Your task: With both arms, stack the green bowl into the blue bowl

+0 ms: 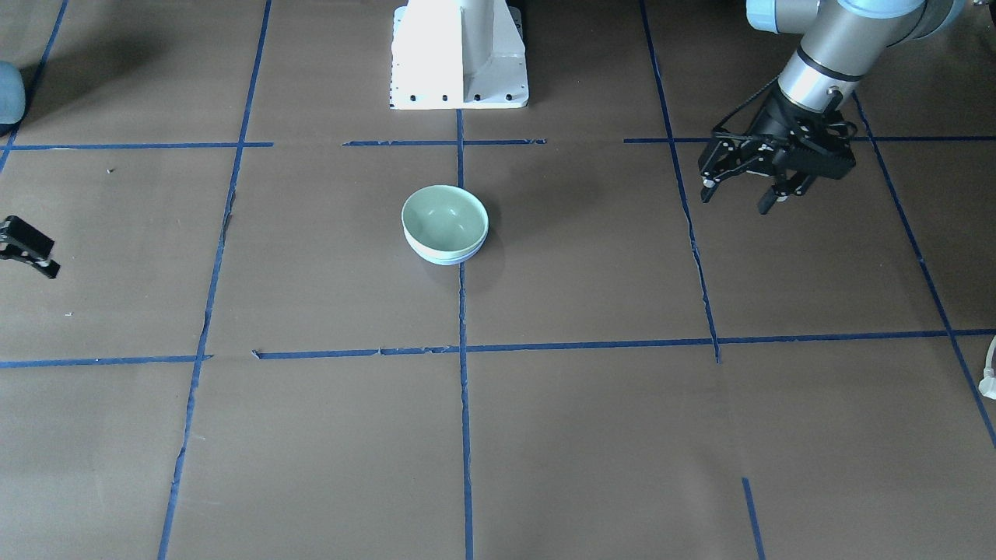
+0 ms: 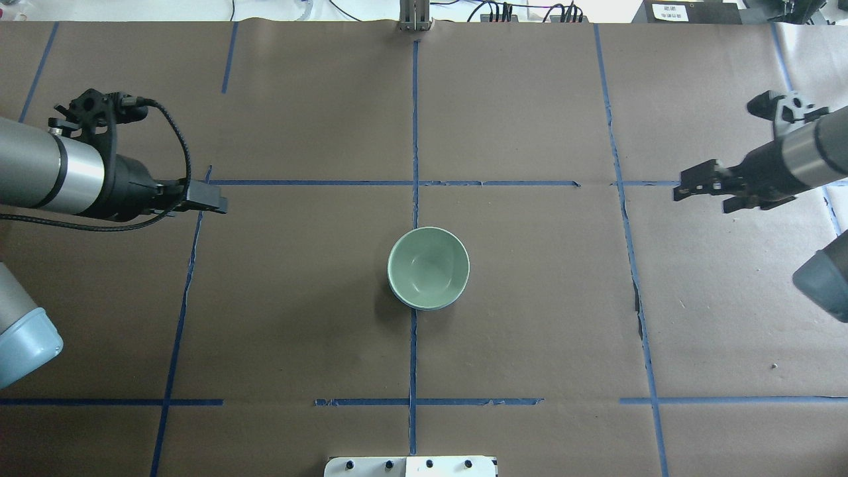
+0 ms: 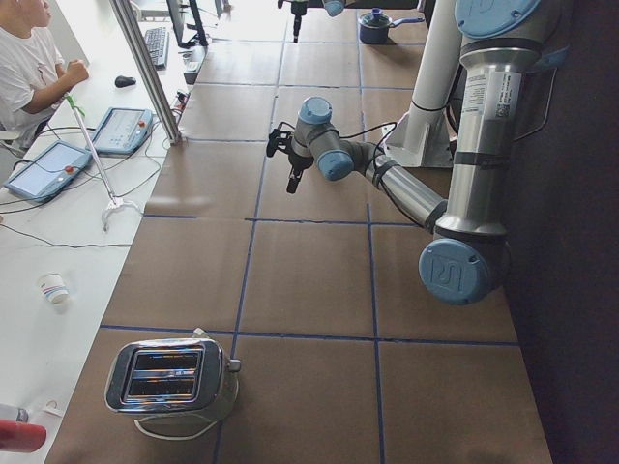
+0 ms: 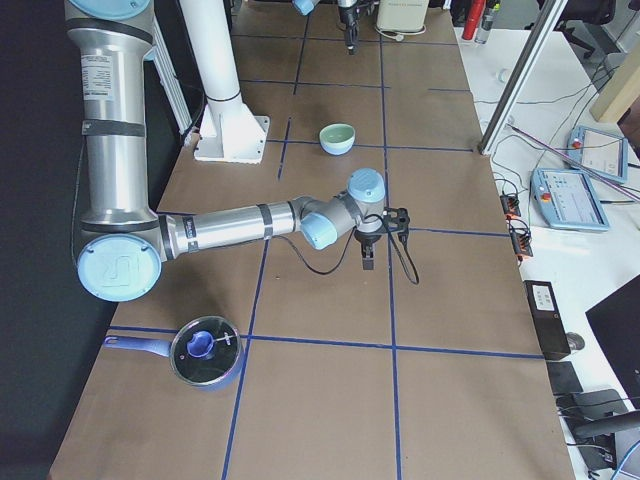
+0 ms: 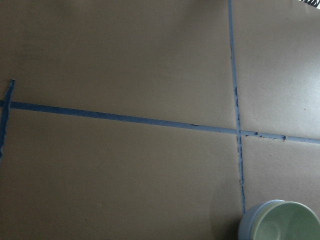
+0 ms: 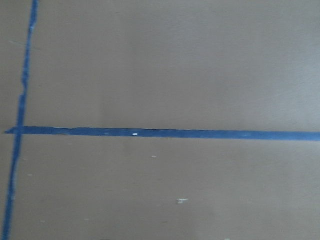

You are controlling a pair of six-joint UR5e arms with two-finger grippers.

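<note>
The green bowl (image 1: 444, 220) sits nested inside the blue bowl (image 1: 448, 259) at the table's middle; only a thin blue rim shows beneath it. Both also show in the overhead view, green bowl (image 2: 428, 266) in blue bowl (image 2: 424, 307), and at the lower right of the left wrist view, green bowl (image 5: 287, 225) in blue bowl (image 5: 249, 226). My left gripper (image 1: 738, 198) is open and empty, raised well off to the bowls' side (image 2: 213, 199). My right gripper (image 2: 689, 189) looks open and empty, far to the other side, cut by the frame edge in the front view (image 1: 29, 250).
The white pedestal base (image 1: 459, 58) stands behind the bowls. A toaster (image 3: 174, 379) sits at the table's left end. A blue pot with a glass lid (image 4: 205, 352) sits at the right end. Blue tape lines cross the brown table. An operator (image 3: 24, 58) sits beyond the far edge.
</note>
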